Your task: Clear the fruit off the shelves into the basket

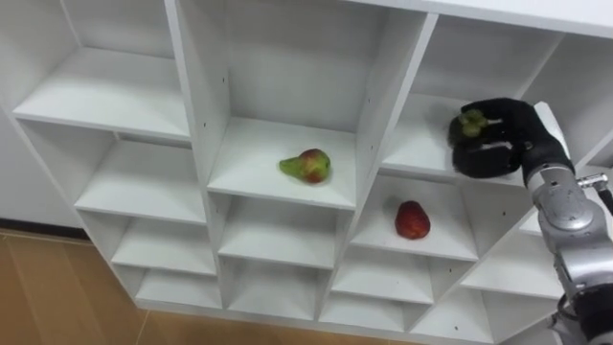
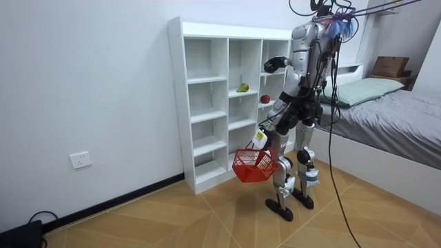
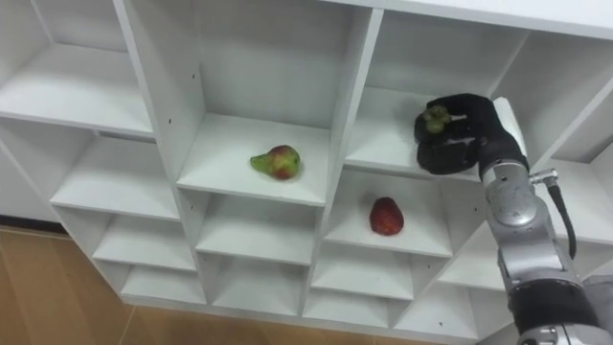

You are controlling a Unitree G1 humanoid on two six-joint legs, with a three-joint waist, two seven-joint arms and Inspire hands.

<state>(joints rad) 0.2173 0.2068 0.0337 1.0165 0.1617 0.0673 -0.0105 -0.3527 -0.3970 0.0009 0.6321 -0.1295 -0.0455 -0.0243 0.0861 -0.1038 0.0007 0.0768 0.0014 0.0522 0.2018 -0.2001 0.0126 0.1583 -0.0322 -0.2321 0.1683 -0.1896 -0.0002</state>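
Pickup step: right hand (image 1: 503, 146), fingers curled round small dark green-capped fruit (image 1: 470, 123) inside white wooden closet (image 1: 383, 96). Green-red pear (image 1: 307, 166) left of fingers, red fruit (image 1: 412, 220) below-left. Left hand (image 2: 262, 134) grips red mesh basket (image 2: 253, 167). Next likely: withdraw, lower fruit into basket.

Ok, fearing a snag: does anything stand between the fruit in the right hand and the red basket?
Nothing visible: the right hand grips the dark fruit at the front of the shelf; the red basket hangs below in open air.
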